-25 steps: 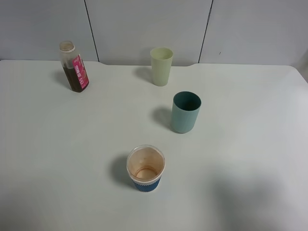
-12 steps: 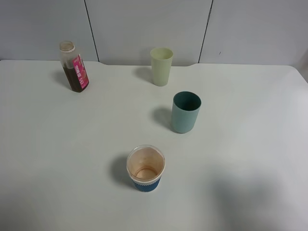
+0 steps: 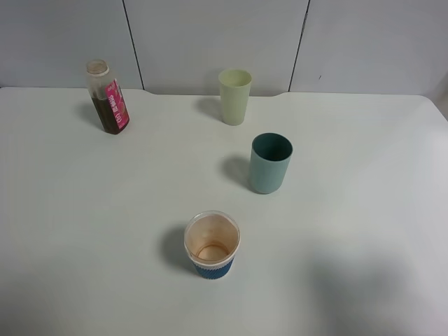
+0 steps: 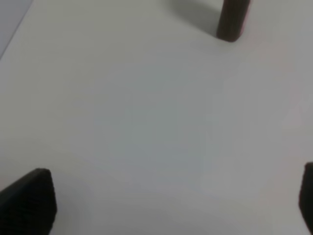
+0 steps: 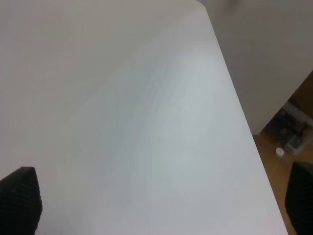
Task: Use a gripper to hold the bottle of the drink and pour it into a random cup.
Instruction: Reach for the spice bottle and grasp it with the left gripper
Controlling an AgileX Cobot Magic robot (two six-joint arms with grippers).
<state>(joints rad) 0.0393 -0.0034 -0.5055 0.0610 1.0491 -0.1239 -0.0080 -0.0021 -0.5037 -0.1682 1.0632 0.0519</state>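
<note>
The bottle of the drink [image 3: 108,98] stands capless at the table's far left, with a pink label and dark brown drink. Its base also shows in the left wrist view [image 4: 230,22]. The cup [image 3: 212,245], with a whitish rim, a brown-stained inside and a blue ribbed sleeve, stands at the front middle. Neither gripper shows in the exterior high view. In the left wrist view my left gripper [image 4: 168,198] is open and empty above bare table, well short of the bottle. In the right wrist view my right gripper [image 5: 160,198] is open and empty over the table.
A teal cup [image 3: 270,163] stands right of centre. A pale yellow-green cup [image 3: 234,96] stands at the back middle. The table's right edge [image 5: 244,127] shows in the right wrist view, with floor and clutter [image 5: 293,137] beyond it.
</note>
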